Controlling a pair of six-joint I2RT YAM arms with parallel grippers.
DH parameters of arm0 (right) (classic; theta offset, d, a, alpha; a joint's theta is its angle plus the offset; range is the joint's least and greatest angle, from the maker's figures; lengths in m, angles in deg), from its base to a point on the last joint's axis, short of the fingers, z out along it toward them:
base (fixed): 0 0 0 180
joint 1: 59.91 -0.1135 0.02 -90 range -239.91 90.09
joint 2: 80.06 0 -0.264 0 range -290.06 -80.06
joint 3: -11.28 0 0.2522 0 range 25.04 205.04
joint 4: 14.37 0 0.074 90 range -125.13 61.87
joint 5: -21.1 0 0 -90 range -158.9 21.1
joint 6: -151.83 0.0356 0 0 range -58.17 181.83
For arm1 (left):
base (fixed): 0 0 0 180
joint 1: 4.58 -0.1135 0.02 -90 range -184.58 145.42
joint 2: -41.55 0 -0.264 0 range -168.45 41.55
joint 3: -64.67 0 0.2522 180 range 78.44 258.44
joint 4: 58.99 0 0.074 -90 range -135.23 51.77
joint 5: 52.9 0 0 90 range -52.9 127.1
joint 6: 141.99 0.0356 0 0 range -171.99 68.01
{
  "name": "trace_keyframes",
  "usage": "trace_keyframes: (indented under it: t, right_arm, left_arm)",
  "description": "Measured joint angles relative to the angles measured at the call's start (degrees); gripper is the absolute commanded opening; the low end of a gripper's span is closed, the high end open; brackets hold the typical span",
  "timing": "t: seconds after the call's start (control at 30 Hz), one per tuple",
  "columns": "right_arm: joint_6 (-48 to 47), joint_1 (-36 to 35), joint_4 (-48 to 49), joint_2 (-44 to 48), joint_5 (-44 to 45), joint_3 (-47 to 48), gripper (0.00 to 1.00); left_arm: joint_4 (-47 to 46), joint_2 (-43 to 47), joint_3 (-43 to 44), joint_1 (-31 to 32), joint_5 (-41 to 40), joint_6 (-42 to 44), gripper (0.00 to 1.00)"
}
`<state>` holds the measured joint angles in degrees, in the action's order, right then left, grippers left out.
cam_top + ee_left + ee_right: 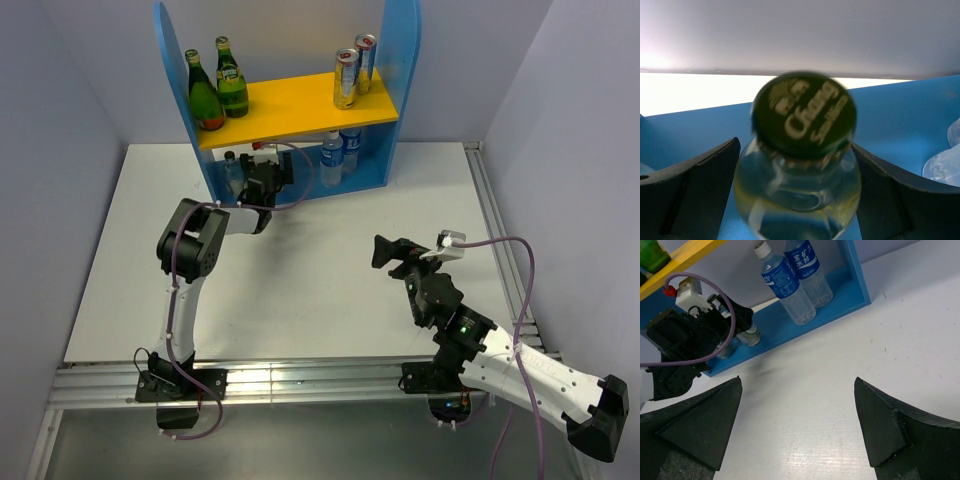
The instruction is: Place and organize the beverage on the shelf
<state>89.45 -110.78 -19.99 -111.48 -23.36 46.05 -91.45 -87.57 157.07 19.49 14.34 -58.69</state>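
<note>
Your right hand (797,385) hangs over the matte white counter (300,290), black wedge fingers (700,425) spread wide, empty. Your left hand (796,150) is open around the rounded shoulders of a clear glass bottle (797,200) with a crimped dark green cap (804,115), low on the left of the blue shelf (400,60). Plastic water bottles (338,155) stand to its right; green glass bottles (218,88) and slim cans (355,68) top the yellow board (290,100).

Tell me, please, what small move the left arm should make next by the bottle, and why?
Probably back the open left hand slightly away. Its fingers flank the clear, green-capped bottle, which the right wrist view shows inside the lower bay of the shelf, seemingly standing on the blue bottom board, left of the two water bottles. Whether it is seated I cannot tell, so back away slowly.
</note>
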Motion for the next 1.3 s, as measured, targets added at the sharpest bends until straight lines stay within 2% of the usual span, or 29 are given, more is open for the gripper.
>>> trace_keyframes:
  t: [0.17, 0.2, 0.33, 0.7, 0.93, 1.1, 1.3]
  right_arm:
    - [0.00, 0.00, 0.00, 0.04, -0.04, 0.02, 1.00]
    - [0.00, 0.00, 0.00, 0.07, -0.11, 0.02, 1.00]
    - [0.00, 0.00, 0.00, 0.11, -0.15, 0.02, 1.00]
    - [0.04, 0.00, 0.00, 0.09, -0.13, 0.00, 1.00]
    - [0.85, 0.00, -0.09, -3.04, -0.11, 0.24, 1.00]
    - [2.25, 0.00, -4.68, -10.60, -0.70, 6.64, 1.00]
    - [1.38, 0.00, -14.71, -17.62, -2.49, 26.69, 1.00]
  left_arm:
    - [-0.72, 0.28, -1.46, 0.00, 0.00, -0.24, 0.94]
    - [-0.74, 0.33, -1.75, 0.00, 0.00, -0.35, 0.99]
    - [-0.37, 1.81, -3.96, 0.00, 0.31, -1.27, 0.99]
    - [1.27, 12.48, -16.04, 0.57, 0.44, -4.66, 0.99]
    - [3.45, 21.68, -27.06, 2.34, -1.51, -7.34, 0.99]
    - [11.78, 34.10, -34.36, 7.02, -6.14, -9.88, 0.99]
    - [33.77, 51.12, -26.36, 19.56, -12.22, -14.21, 0.99]
